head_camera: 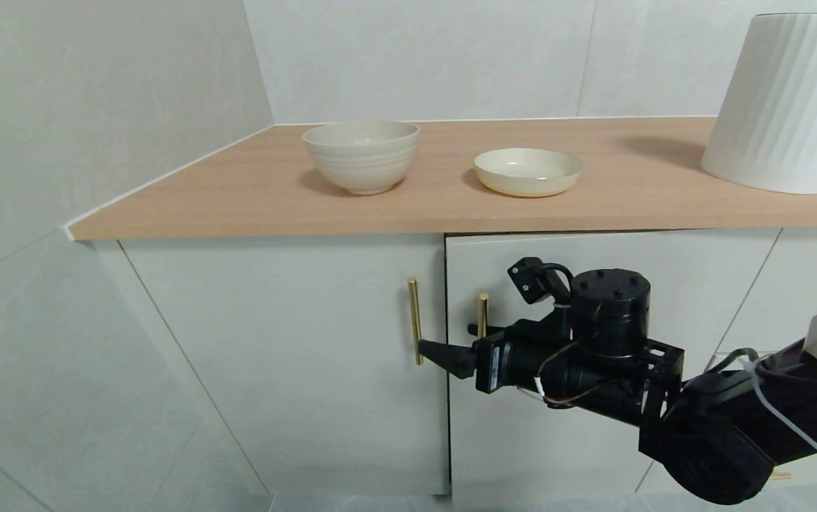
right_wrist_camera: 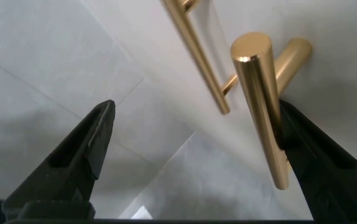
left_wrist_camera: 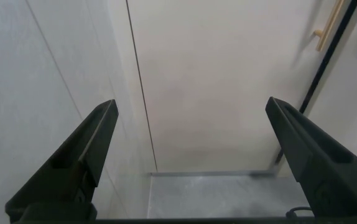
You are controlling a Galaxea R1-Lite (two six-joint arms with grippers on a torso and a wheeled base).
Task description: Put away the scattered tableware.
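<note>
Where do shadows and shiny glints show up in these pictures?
Head view: the bowl, the shallow dish and the ribbed white container each throw a soft shadow leftward on the countertop. Right wrist view: a bright glint sits on the end of the nearer gold handle.

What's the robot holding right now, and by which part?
Nothing is held. The right gripper stands open around a gold cabinet handle, not clamped on it; the left gripper is open and empty.
</note>
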